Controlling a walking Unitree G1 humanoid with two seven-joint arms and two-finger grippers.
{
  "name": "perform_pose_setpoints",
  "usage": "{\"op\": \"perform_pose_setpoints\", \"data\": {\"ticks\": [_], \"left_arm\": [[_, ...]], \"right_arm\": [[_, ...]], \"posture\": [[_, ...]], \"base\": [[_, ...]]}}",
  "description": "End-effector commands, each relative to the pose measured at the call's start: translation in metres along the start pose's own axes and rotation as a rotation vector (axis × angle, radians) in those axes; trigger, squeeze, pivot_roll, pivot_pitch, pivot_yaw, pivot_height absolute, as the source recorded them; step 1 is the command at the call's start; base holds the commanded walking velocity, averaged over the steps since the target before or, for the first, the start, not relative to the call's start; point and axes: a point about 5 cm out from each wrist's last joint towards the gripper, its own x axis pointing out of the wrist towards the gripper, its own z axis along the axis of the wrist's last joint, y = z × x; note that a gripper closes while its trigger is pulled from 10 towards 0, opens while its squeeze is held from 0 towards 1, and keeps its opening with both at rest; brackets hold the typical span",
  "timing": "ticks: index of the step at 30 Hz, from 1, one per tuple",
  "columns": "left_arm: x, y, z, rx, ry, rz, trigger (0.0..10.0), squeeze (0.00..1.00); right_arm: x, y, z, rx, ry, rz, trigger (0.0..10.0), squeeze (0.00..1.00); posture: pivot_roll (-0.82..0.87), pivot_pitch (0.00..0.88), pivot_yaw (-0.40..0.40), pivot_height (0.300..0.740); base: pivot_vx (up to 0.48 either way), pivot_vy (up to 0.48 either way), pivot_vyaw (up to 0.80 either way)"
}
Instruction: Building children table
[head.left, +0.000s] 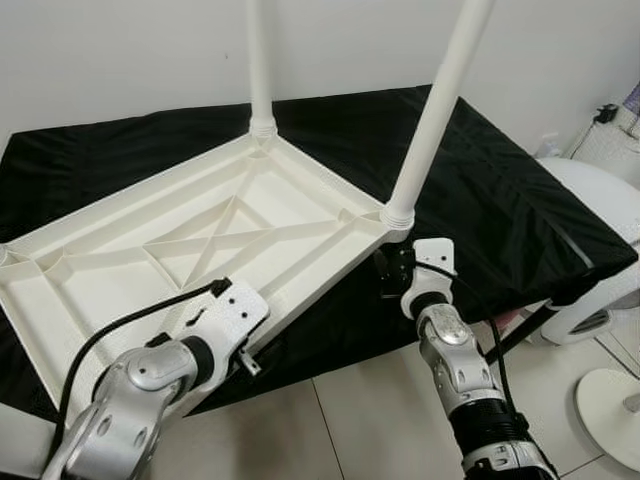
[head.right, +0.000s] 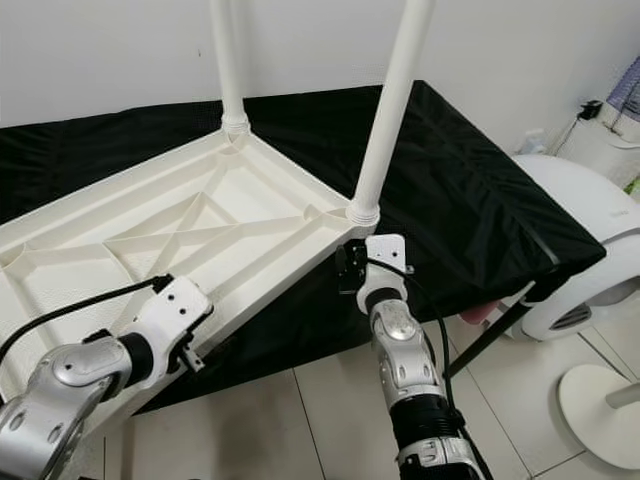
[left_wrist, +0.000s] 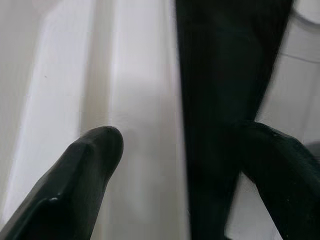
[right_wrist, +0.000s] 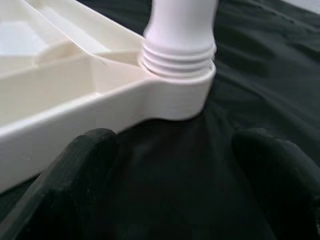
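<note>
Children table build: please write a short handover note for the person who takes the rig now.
Left gripper: open, fingers astride the near long edge of the tabletop.
Right gripper: open, just short of the near right corner socket, touching nothing.
The tabletop lies upside down on the black cloth, ribs up.
Done: two white legs stand in the right-end sockets, the far leg and the near leg; thread still shows at the near one's base.
Left: the left-end corners have no legs.
</note>
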Motion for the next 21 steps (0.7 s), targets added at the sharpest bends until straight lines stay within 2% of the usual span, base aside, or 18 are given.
{"op": "perform_pose_setpoints", "data": {"ticks": [1, 8, 16, 17, 21], "left_arm": [[-0.002, -0.007, 0.000, 0.004, 0.003, -0.058, 10.0, 0.00], [-0.010, -0.016, 0.000, 0.023, 0.018, -0.135, 10.0, 0.00], [-0.013, -0.016, -0.001, 0.026, 0.035, -0.146, 10.0, 0.00], [-0.013, -0.018, 0.000, 0.028, 0.035, -0.161, 9.7, 0.00], [-0.013, -0.023, 0.004, 0.044, 0.023, -0.200, 10.0, 0.00]], "right_arm": [[0.001, 0.002, -0.003, 0.002, 0.025, -0.008, 10.0, 0.00], [0.005, -0.003, -0.003, 0.012, 0.034, -0.057, 10.0, 0.00], [0.009, -0.006, 0.000, 0.013, 0.023, -0.072, 10.0, 0.00], [0.014, -0.008, 0.004, 0.012, 0.014, -0.079, 10.0, 0.00], [0.027, -0.011, 0.014, 0.011, -0.007, -0.090, 10.0, 0.00]], "posture": [[0.09, 0.154, -0.015, 0.740], [0.09, 0.186, 0.007, 0.740], [0.09, 0.203, 0.020, 0.740], [0.09, 0.206, 0.023, 0.740], [0.09, 0.210, 0.028, 0.740]], "base": [[0.000, 0.000, 0.00], [0.000, 0.000, 0.00], [0.000, 0.000, 0.00], [0.000, 0.000, 0.00], [0.000, 0.000, 0.00]]}}
